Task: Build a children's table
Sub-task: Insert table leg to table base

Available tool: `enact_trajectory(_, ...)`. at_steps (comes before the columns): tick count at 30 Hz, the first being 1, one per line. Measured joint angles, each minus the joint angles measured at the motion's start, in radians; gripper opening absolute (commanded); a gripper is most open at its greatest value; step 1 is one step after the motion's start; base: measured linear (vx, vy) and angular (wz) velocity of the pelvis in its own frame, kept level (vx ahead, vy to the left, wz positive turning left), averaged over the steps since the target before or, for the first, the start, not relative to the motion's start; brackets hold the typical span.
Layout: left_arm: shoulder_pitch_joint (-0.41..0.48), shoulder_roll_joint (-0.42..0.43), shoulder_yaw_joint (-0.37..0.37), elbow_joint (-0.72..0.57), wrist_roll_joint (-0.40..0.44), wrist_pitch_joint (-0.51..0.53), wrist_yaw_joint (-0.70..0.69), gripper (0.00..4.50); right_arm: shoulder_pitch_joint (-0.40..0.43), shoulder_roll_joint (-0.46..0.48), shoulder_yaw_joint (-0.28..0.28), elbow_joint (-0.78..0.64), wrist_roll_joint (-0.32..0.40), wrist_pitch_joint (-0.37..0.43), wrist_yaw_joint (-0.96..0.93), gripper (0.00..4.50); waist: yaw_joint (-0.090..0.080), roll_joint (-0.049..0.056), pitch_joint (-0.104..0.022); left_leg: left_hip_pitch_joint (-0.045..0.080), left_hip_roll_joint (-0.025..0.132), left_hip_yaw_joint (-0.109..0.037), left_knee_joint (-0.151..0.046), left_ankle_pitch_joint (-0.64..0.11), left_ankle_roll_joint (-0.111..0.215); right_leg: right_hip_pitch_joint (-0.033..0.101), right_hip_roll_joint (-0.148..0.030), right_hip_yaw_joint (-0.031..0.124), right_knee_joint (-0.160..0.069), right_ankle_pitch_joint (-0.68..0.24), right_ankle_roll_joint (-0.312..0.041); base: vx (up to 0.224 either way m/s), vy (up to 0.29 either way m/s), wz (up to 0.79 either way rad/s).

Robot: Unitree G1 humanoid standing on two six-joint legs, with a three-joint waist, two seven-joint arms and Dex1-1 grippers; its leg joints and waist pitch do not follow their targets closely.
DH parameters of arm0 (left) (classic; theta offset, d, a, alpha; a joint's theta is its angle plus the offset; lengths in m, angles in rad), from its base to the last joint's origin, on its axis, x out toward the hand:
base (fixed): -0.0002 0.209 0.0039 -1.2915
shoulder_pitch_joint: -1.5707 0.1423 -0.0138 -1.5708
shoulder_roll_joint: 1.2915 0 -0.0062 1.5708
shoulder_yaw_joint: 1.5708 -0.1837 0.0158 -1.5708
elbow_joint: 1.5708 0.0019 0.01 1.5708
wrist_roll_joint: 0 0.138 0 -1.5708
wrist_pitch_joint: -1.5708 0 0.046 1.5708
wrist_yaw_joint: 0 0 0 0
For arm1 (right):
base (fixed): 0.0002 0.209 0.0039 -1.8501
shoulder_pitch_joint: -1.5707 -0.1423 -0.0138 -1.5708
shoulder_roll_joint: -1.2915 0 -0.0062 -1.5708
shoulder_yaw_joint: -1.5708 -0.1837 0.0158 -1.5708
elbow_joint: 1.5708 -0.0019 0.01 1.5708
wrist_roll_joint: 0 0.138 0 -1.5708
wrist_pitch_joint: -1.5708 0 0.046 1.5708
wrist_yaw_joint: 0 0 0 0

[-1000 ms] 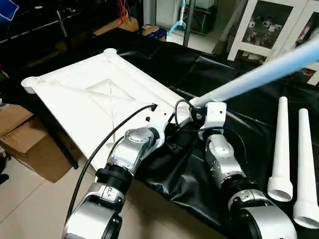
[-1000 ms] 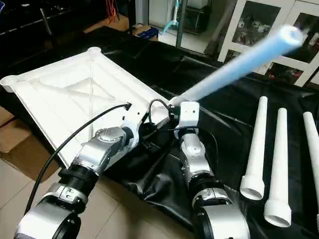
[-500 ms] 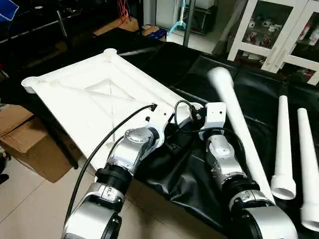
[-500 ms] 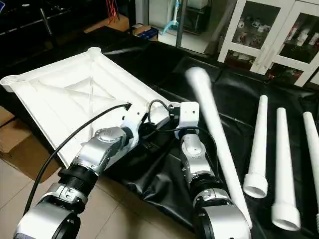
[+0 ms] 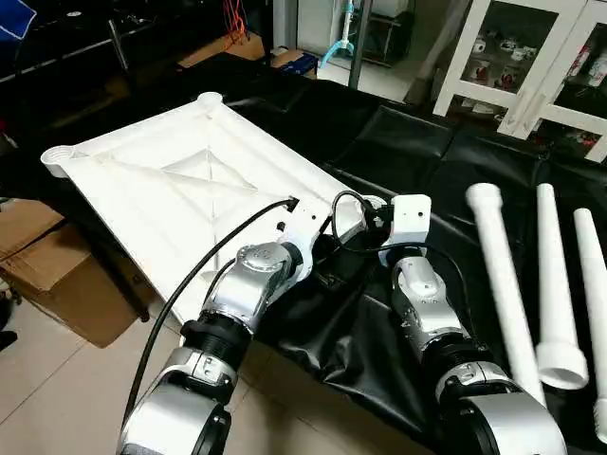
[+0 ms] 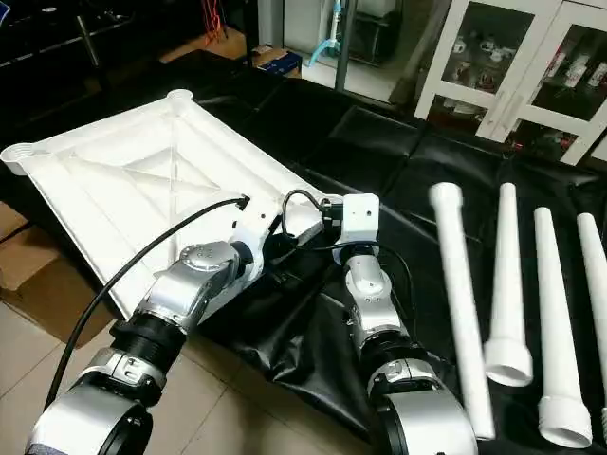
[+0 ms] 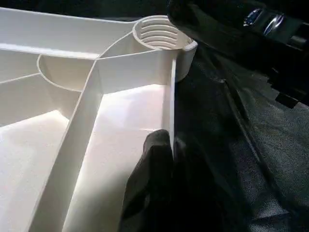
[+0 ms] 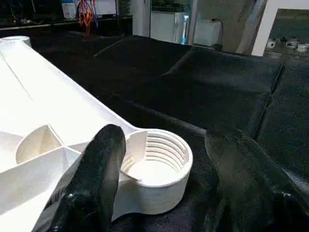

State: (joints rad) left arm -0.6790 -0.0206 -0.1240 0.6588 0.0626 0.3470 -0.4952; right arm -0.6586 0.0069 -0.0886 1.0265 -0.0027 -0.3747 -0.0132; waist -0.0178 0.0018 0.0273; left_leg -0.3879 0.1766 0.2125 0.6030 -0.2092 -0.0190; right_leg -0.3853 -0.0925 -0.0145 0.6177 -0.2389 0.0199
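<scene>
Left end effector (image 7: 161, 159) is seen clamped on the rim of the white plastic square table top (image 5: 180, 190), lying ribs-up on the black-covered bench (image 5: 398, 142). Right end effector (image 8: 164, 159) is held open around the threaded corner socket (image 8: 154, 159). Long white tubular legs (image 6: 507, 284) are laid alongside.

The two head views look forward and down from above the robot's silver forearms, set a little apart side by side, and both take in the upturned table top (image 5: 180, 204), the black cloth (image 5: 398, 142) beyond it and the loose legs (image 6: 460, 284) lying on that cloth well to the right of the top. The left wrist view sits very close over the top's ribbed underside, looking along its edge wall toward the threaded corner socket (image 7: 161, 34). The right wrist view looks low and level across that same socket (image 8: 154, 159) from just beside it, facing out over the cloth, so the socket is the part both wrist views and the head views share.
</scene>
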Motion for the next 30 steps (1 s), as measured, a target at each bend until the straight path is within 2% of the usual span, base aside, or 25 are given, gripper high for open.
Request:
enact_trajectory(9,0.001,0.024,-0.02,0.002,0.009,-0.031,-0.01,0.0,0.0,-0.006,0.0,0.0,0.0,0.0,0.0,2.93,0.001,0.0,0.0,-0.001,0.0,-0.001,0.001,0.0,0.0,-0.001,0.0,0.0,0.002,0.0,0.0,0.0,0.0,0.0)
enact_trajectory(14,0.001,0.035,-0.041,0.002,0.019,-0.056,-0.025,0.0,0.0,-0.018,0.0,0.0,0.0,0.0,0.0,2.93,0.014,0.001,0.001,-0.008,0.0,-0.001,0.009,-0.002,0.003,-0.006,-0.001,0.0,0.007,0.0,0.0,0.0,0.0,0.0)
enact_trajectory(16,0.006,0.059,-0.077,0.003,0.044,-0.104,-0.049,0.0,0.0,-0.027,-0.001,-0.005,0.002,0.0,0.003,2.93,0.02,0.001,0.001,-0.012,0.0,-0.002,0.012,-0.002,0.003,-0.01,-0.001,0.0,0.011,0.0,0.0,0.0,0.0,0.0)
enact_trajectory(18,0.022,0.112,-0.141,0.004,0.082,-0.216,-0.104,0.0,0.018,-0.041,-0.006,-0.045,0.017,0.01,0.035,2.93,0.028,0.001,0.001,-0.016,0.001,-0.003,0.015,-0.001,0.004,-0.013,-0.001,-0.001,0.014,0.0,0.0,0.0,0.0,0.0)
enact_trajectory(20,0.036,0.195,-0.217,0.003,0.125,-0.379,-0.2,0.0,0.058,-0.055,-0.012,-0.128,0.046,0.052,0.093,2.93,0.044,0.001,0.001,-0.016,0.001,-0.004,0.016,-0.001,0.005,-0.013,-0.001,-0.001,0.014,0.0,0.0,0.0,0.0,0.0)
enact_trajectory(21,0.043,0.24,-0.253,0.004,0.136,-0.484,-0.273,0.0,0.088,-0.075,-0.017,-0.179,0.064,0.081,0.129,2.93,0.059,0.002,0.001,-0.016,0.001,-0.005,0.017,-0.001,0.005,-0.011,-0.001,-0.002,0.013,0.0,0.0,0.0,0.0,0.0)
enact_trajectory(23,0.042,0.256,-0.277,0.024,0.156,-0.584,-0.31,0.0,0.126,-0.103,-0.025,-0.249,0.083,0.111,0.152,2.93,0.074,0.006,0.003,-0.016,0.0,-0.004,0.021,-0.002,0.007,-0.008,-0.002,0.0,0.013,0.0,0.0,0.0,0.0,0.0)
enact_trajectory(26,0.017,0.264,-0.317,0.073,0.19,-0.701,-0.316,0.0,0.185,-0.124,-0.03,-0.378,0.106,0.145,0.156,2.93,0.077,0.014,0.004,-0.016,-0.002,-0.003,0.025,-0.004,0.009,-0.005,-0.004,0.002,0.011,0.003,0.0,0.0,0.0,0.0)
enact_trajectory(27,0.002,0.264,-0.335,0.093,0.204,-0.743,-0.307,0.0,0.209,-0.14,-0.037,-0.429,0.117,0.158,0.156,2.93,0.075,0.021,0.007,-0.015,-0.002,-0.004,0.026,-0.004,0.01,-0.002,-0.004,0.002,0.009,0.005,0.0,0.0,0.0,0.0)
enact_trajectory(30,-0.039,0.276,-0.359,0.165,0.239,-0.843,-0.274,0.0,0.292,-0.19,-0.082,-0.573,0.136,0.216,0.157,2.93,0.069,0.031,0.01,-0.014,-0.002,-0.004,0.026,-0.004,0.009,-0.001,-0.004,0.002,0.007,0.007,0.003,0.0,0.0,0.0)
